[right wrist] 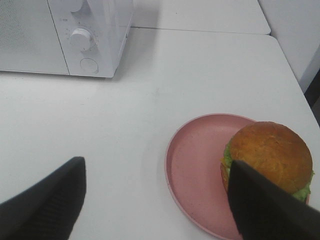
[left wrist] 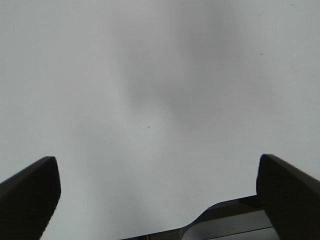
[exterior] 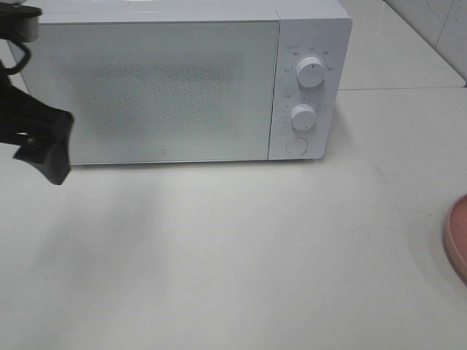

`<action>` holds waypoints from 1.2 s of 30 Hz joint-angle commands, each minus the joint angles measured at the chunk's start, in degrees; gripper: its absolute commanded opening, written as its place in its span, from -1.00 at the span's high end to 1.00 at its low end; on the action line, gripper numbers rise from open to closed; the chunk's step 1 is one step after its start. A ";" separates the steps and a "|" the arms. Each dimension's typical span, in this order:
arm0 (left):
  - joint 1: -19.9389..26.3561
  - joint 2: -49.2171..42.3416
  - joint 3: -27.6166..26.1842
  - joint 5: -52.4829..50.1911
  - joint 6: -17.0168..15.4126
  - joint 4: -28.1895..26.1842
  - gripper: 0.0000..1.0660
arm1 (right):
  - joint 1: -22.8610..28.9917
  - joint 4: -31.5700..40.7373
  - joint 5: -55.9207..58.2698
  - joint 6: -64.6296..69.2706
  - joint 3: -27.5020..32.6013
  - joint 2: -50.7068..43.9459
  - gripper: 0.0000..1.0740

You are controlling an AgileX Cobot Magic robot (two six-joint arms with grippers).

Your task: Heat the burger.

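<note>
The golden-bunned burger with green lettuce (right wrist: 270, 155) sits on a round pink plate (right wrist: 192, 160) on the white desk (exterior: 241, 255), both black tools, left (left wrist: 157, 190) and right (right wrist: 155, 200), spread wide and empty.

Soft, even light fills all three views, bright but a little washed out. The table (exterior: 241, 255) carries a broad, faint shadow in front of the microwave (exterior: 160, 87), whose door looks grainy and hazy. The left wrist view shows mostly pale grey surface with a diffuse dark smudge of shadow. The burger (right wrist: 270, 152) is fairly sharp, its bun gently glossy; the near fingers (right wrist: 45, 200) blur.
</note>
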 commanded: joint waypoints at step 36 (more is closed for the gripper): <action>20.34 -67.38 34.38 -3.21 8.65 -1.55 -0.89 | -0.11 0.11 -0.57 -0.57 0.06 -1.43 -0.41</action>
